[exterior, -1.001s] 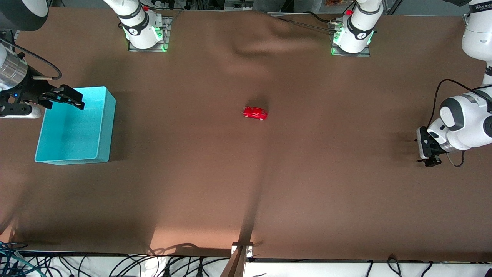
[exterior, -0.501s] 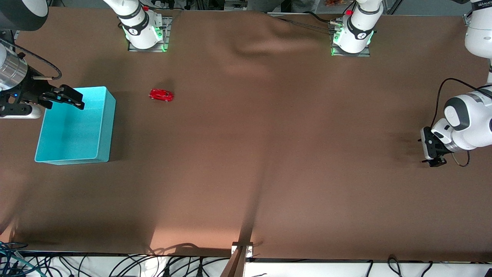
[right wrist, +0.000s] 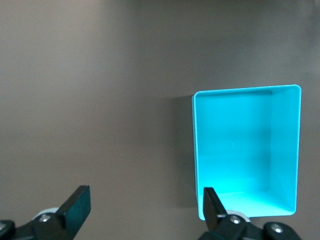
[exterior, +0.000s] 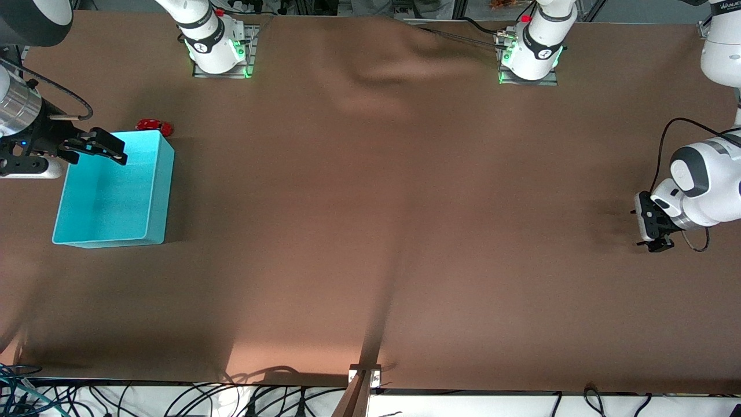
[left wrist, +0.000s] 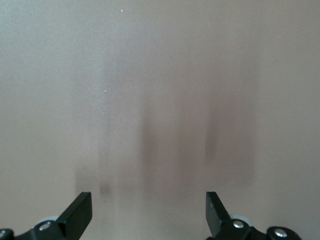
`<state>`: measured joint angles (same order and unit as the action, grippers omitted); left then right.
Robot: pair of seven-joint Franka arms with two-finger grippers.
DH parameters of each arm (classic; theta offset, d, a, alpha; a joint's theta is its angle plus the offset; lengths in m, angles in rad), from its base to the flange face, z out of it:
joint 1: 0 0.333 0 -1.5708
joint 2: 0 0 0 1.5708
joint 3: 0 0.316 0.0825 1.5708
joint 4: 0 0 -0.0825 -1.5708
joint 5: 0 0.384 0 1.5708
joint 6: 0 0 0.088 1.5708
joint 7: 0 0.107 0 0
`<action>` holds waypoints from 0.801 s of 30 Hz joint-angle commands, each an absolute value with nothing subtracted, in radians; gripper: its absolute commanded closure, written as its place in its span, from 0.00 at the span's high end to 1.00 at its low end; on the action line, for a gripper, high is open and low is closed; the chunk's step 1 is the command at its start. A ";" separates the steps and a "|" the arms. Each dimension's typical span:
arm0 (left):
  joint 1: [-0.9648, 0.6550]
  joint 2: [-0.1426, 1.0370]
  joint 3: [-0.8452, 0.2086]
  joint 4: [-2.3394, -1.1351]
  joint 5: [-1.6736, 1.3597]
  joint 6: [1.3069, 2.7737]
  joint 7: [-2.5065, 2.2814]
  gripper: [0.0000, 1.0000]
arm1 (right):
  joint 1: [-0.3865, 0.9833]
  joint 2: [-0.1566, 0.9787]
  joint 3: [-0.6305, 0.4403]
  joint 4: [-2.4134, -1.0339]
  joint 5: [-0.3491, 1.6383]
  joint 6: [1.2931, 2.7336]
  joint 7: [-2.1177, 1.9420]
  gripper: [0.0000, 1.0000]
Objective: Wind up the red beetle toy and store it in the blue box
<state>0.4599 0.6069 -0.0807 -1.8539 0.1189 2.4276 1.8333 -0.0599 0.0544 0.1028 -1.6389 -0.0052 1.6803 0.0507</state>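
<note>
red beetle toy on the brown surface, just beside the blue box, at the wall farther from the front camera; touching or not, cannot tell. right tool spread, over the box. left tool spread, waiting over bare surface at the left arm's end.

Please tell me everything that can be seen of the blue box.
The blue box is a rectangular turquoise bin of smooth plastic-looking walls, open-topped, upright and with nothing inside. It stands on the brown table at the right arm's end. The red beetle toy lies beside its wall farthest from the front camera. The open right gripper hangs over its rim.
</note>
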 commanded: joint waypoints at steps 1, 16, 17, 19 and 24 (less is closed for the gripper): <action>0.459 0.586 -0.084 -1.829 0.123 2.372 1.813 1.00 | -0.060 0.054 0.101 -1.628 -0.003 1.667 0.049 1.00; 0.448 0.552 -0.120 -1.599 0.123 1.985 1.511 1.00 | -0.066 0.054 0.097 -1.628 -0.006 1.660 0.051 1.00; 0.446 0.551 -0.120 -1.585 0.123 1.965 1.485 1.00 | -0.067 0.054 0.094 -1.629 -0.006 1.661 0.051 1.00; 0.445 0.548 -0.120 -1.563 0.123 1.935 1.442 1.00 | -0.077 0.054 0.086 -1.628 -0.006 1.664 0.048 1.00; 0.416 0.540 -0.120 -1.503 0.123 1.855 1.341 1.00 | -0.091 0.083 0.078 -1.628 -0.005 1.680 0.045 1.00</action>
